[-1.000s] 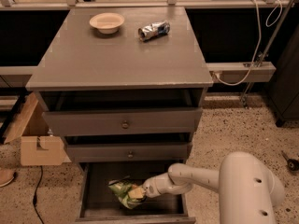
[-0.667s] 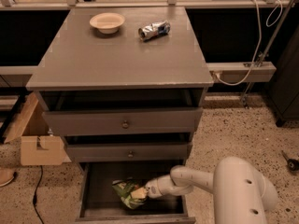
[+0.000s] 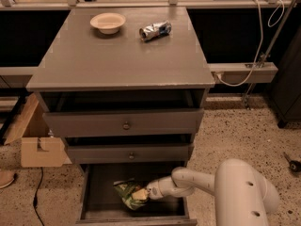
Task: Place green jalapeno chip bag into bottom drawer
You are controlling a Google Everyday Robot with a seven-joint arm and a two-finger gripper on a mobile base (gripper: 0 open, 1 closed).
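Note:
The green jalapeno chip bag [image 3: 128, 193] lies inside the open bottom drawer [image 3: 101, 199], near the middle of its grey floor. My gripper [image 3: 149, 192] reaches into the drawer from the right, at the bag's right edge and touching it. The white arm [image 3: 197, 182] runs back to the rounded body at the lower right.
A cream bowl [image 3: 108, 22] and a small crushed silver-blue can [image 3: 154, 30] sit on the cabinet top [image 3: 120, 55]. The two upper drawers [image 3: 126, 125] with round knobs stand slightly open. A cardboard box [image 3: 40, 149] stands on the floor at left. Cables and a power strip [image 3: 244, 72] are at right.
The bag and gripper have settled slightly lower and to the right within the bottom drawer. Cabinet top objects have not moved.

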